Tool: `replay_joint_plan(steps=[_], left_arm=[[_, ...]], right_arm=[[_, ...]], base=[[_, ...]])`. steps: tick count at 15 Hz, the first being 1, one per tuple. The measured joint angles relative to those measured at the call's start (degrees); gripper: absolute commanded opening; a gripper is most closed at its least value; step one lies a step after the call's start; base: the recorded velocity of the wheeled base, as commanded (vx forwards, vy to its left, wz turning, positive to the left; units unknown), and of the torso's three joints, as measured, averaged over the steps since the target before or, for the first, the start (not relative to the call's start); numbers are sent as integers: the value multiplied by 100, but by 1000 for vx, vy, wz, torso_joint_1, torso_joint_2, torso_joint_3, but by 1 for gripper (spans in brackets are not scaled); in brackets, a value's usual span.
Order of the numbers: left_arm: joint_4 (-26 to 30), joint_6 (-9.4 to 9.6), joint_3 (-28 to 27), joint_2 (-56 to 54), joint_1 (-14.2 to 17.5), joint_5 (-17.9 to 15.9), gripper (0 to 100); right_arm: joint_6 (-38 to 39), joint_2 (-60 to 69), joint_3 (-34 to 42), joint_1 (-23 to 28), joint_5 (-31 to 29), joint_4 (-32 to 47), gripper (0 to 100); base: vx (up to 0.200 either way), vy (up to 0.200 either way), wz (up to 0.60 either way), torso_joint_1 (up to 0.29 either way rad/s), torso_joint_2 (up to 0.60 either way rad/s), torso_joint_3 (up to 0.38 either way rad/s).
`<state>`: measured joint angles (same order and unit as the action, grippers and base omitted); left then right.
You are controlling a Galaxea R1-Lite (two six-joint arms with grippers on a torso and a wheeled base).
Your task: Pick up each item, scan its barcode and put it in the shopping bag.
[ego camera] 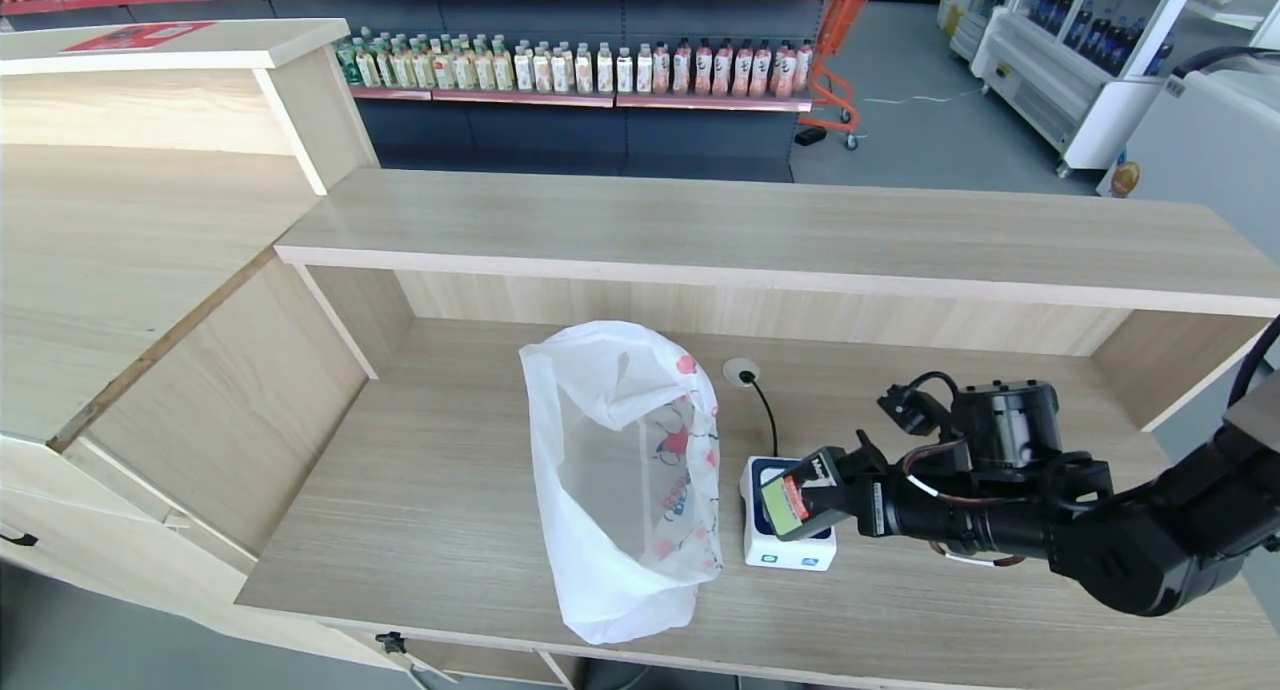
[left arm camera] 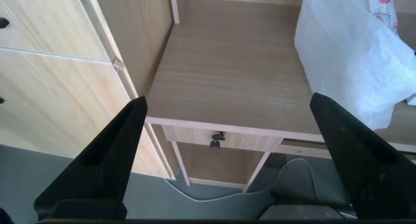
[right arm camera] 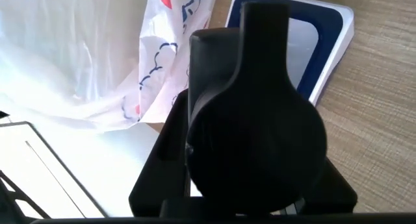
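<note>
Holding small box point(ego camera: 797, 502) above scanner point(ego camera: 790, 556), right fingers point(right arm camera: 260, 74) clamped, left fingers point(left arm camera: 104, 165) apart in wrist view

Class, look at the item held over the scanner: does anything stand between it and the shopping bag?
Nothing visible does. The right gripper holds the item above the scanner, and the bag stands close beside them on the left, with no other thing in the gap.
</note>
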<state>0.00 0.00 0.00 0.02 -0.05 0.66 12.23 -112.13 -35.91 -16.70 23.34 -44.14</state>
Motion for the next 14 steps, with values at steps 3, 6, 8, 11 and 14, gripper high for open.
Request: replay_joint_plan(steps=[3,6,8,11,14], left_arm=[[0,0,0,0,-5,2,100],[0,0,0,0,0,2,100],[0,0,0,0,-2,0,100],[0,0,0,0,-5,0,100],[0,0,0,0,0,2,100]], right_arm=[[-13,-123,-20,-9,-169,18,0],[-18,-234,-72,-7,-178,-17,0],[-66,-286,-83,-7,-173,-30,0],[-9,-251,-127,-7,-154,-4,0],[347,41,-204,9,-149,-48,0]], base=[[0,0,0,0,0,0],[0,0,0,0,0,0],[0,0,0,0,0,0],[0,0,0,0,0,0],[0,0,0,0,0,0]])
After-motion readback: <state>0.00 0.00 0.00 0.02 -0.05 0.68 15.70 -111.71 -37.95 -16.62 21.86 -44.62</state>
